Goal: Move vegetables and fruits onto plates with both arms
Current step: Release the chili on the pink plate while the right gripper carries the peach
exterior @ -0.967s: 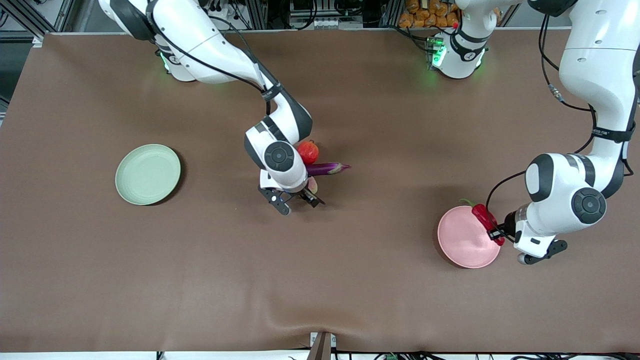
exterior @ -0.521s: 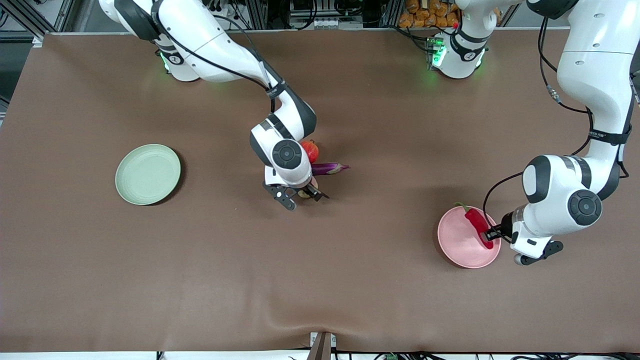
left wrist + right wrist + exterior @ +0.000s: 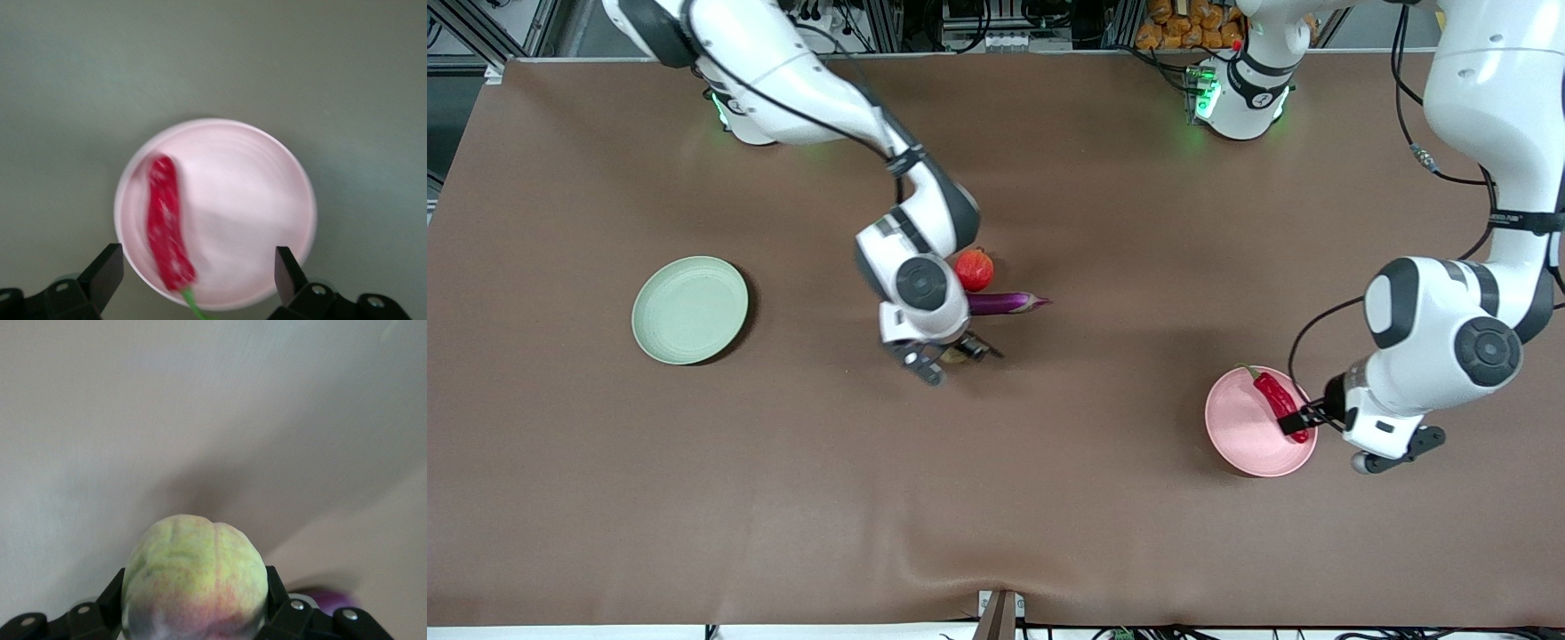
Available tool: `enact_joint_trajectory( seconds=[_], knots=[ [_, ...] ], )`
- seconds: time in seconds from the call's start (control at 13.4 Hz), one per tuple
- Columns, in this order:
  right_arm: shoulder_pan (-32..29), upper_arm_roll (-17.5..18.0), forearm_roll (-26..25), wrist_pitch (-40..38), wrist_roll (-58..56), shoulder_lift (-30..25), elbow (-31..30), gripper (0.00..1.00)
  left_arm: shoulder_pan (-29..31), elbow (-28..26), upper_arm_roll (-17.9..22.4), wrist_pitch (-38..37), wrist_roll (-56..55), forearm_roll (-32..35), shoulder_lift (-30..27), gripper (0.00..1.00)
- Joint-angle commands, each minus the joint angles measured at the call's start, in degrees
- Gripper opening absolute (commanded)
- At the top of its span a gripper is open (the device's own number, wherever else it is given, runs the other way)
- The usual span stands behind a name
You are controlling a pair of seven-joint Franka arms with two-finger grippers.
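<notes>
The red chili pepper (image 3: 1276, 404) (image 3: 167, 220) lies loose on the pink plate (image 3: 1240, 436) (image 3: 253, 200), along its rim. My left gripper (image 3: 1303, 418) (image 3: 197, 261) hangs open well above the plate, with nothing between its fingers. At mid-table my right gripper (image 3: 947, 356) (image 3: 195, 603) is shut on the yellowish-pink peach (image 3: 197, 570) (image 3: 958, 356), which the hand mostly hides in the front view. Right beside that gripper lie the purple eggplant (image 3: 1005, 303) and the red pomegranate (image 3: 974, 269). The pale green plate (image 3: 689, 309) is bare, toward the right arm's end.
A brown cloth (image 3: 783, 498) covers the table, with a small ridge near the front edge (image 3: 996, 578). Orange items (image 3: 1187, 22) are stacked past the table's back edge, between the two bases.
My left gripper opened and let the chili drop onto the pink plate, then drew back slightly. My right gripper closed on the peach and shifted a little toward the green plate.
</notes>
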Motion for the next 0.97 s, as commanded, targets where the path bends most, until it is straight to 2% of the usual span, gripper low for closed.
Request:
enact_joint_trajectory(
  seconds=[0.0, 0.15, 0.37, 0.52, 0.67, 0.89],
  knots=[
    [-7.9, 0.9, 0.0, -11.5, -10.2, -7.2, 0.9, 0.0, -5.5, -1.4, -0.1, -0.9, -11.4, -0.9, -1.1, 1.0],
    [-14.3, 0.7, -0.4, -20.2, -23.6, -10.4, 0.4, 0.0, -9.7, -1.5, -0.1, -0.9, -19.7, -0.9, -0.9, 1.0],
    [-24.7, 0.6, -0.9, -26.0, -41.0, -13.4, -1.5, 0.0, -16.6, -1.9, -0.1, -0.9, -31.6, -0.9, -0.4, 1.0],
    [-29.4, 0.6, -2.9, -23.4, -49.3, -15.5, -8.1, 0.0, -21.5, -2.0, -0.1, -0.9, -41.7, -0.9, -0.1, 1.0],
    [-32.1, 0.6, -6.3, -14.7, -54.3, -19.1, -18.1, 0.0, -26.3, -1.8, -0.1, -0.8, -51.2, -0.9, 1.2, 1.0],
    [-40.0, 0.7, -6.6, -8.7, -68.4, -22.1, -27.7, 0.0, -33.2, -1.7, 0.0, 0.2, -62.8, -0.2, 3.4, 1.0]
  ],
)
